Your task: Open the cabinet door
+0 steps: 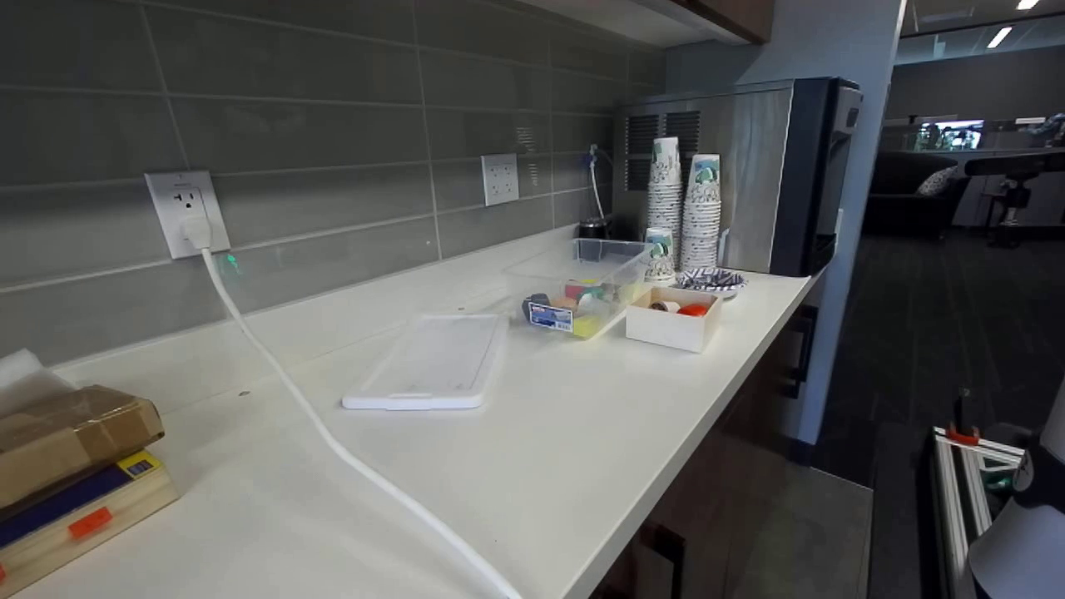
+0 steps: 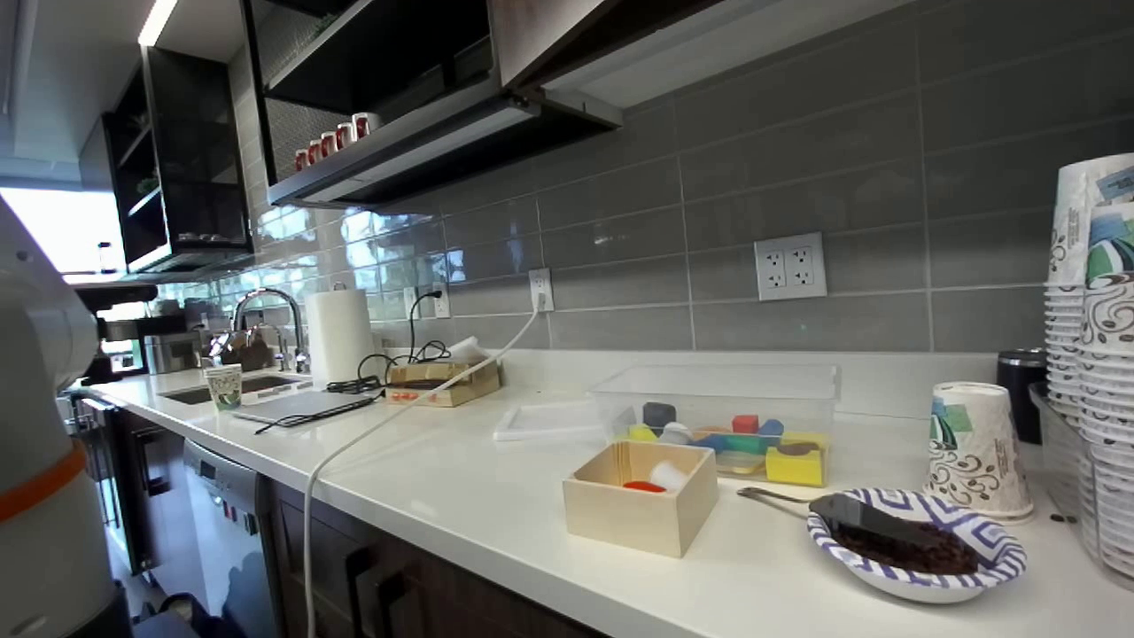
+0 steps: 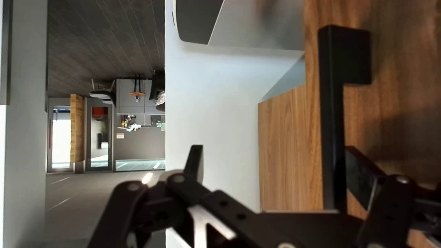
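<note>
Two black fingers (image 3: 195,162) of the gripper (image 3: 274,151) stand spread wide in the wrist view, which we read upside down, floor uppermost; we judge the gripper unclenched. Between them we see the black bar handle (image 3: 331,113), close beside one finger and well apart from the other; whether finger and handle touch, we cannot tell. Behind the handle, the wood-grained cabinet door (image 3: 406,96) occupies the right-hand side of this view; whether it is ajar, we cannot tell. Farther off, we find a grey-sided appliance (image 3: 241,29) beside a pale wall (image 3: 213,96). Past the wall's edge we make out a dark floor (image 3: 103,41), a white cushion (image 3: 160,98) and tall glazed panels (image 3: 62,137).
</note>
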You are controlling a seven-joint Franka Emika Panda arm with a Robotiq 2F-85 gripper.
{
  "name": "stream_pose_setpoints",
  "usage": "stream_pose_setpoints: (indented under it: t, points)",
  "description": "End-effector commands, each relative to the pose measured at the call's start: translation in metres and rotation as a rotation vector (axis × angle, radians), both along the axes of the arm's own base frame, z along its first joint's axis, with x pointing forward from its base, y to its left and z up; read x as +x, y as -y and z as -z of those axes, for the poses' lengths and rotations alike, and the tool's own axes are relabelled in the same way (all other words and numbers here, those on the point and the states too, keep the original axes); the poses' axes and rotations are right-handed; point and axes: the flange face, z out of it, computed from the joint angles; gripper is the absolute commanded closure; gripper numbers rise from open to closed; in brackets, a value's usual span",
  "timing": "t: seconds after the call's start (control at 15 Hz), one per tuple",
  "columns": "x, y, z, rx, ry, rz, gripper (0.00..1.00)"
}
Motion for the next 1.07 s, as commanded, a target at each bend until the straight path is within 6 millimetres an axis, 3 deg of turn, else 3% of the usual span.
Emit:
stream_pose_setpoints:
  t: [0.0,0.53,0.73,1.0]
  points:
    - [0.022,0.002,-0.022,-0.017,0.017,-0.026,0.0]
    - [0.06,0.009,-0.03,0.004,0.039,-0.099,0.0]
    - [0.06,0.003,-0.035,0.012,0.042,-0.153,0.0]
    - [0.046,-0.011,-0.048,0.018,0.046,-0.201,0.0]
